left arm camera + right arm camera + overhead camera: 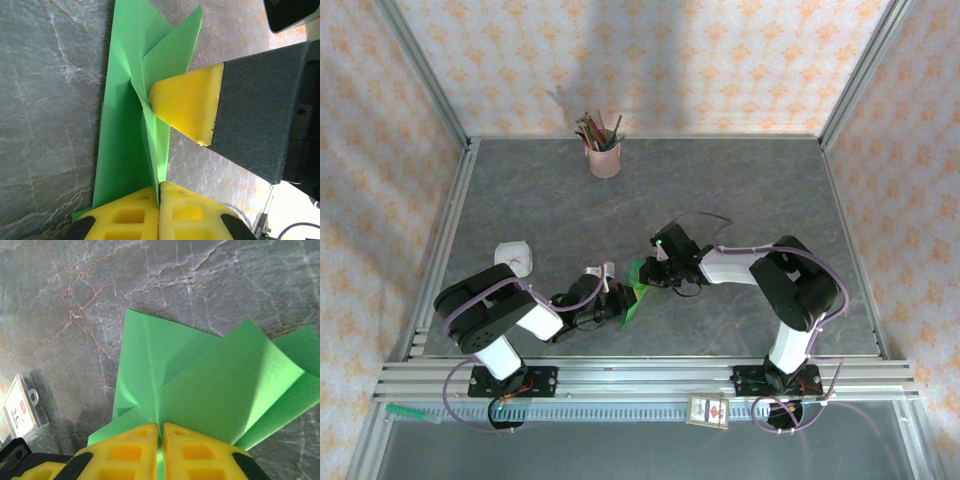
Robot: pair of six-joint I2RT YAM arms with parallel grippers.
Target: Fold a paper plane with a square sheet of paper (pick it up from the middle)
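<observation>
Top external view: two arms meet near the front middle of a grey, stone-patterned counter (740, 190), where the left tool (618, 304) and the right tool (653, 271) both close in on a partly folded sheet of bright green paper (638, 292) lying between them. From the left wrist, that tool's yellow fingers (125, 220) are pressed together on the near end of a raised crease. A broad strip of the sheet lies flat on the counter to the left of the crease. The right tool's yellow tip, on its dark body, touches an upstanding flap from the right. From the right wrist, its own yellow fingers (125, 450) are slightly open over the green paper, with only a sliver of green showing between them. Creased flaps fan out ahead over the counter, one rising toward the camera. A small white card in a clear holder (22, 407) lies on the counter at lower left, apart from the sheet. At the back of the counter, well away from the arms, a pink cup of pencils (604, 158) stands upright. A small white object (513, 257) sits near the left arm, and a labelled card (708, 410) rests on the front rail.
</observation>
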